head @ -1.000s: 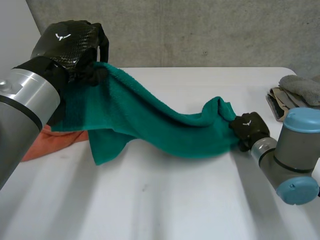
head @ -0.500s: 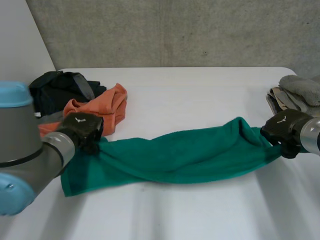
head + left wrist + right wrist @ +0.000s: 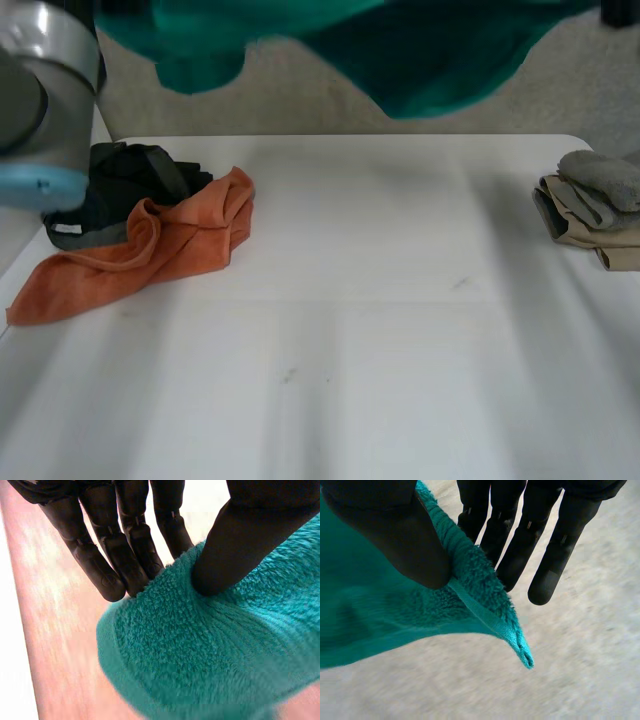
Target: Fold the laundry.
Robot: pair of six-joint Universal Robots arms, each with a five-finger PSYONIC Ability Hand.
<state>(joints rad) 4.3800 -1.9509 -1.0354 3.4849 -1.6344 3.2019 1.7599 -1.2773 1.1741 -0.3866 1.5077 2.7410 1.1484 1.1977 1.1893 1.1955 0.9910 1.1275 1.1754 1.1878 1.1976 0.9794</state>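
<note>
The left hand (image 3: 240, 540) pinches the green towel (image 3: 210, 645) between thumb and straight fingers (image 3: 135, 550); the right hand (image 3: 385, 535) pinches a corner likewise. Stretched between them, it hangs high above the desk (image 3: 380, 350), probably to open flat for folding, clear of the orange cloth (image 3: 170, 250).

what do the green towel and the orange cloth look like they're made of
The green towel looks like matte terry cotton: fuzzy looped pile, flat woven hem at its corner. The orange cloth looks thinner and smoother, perhaps microfibre: soft folds, weave too small to tell.
</note>
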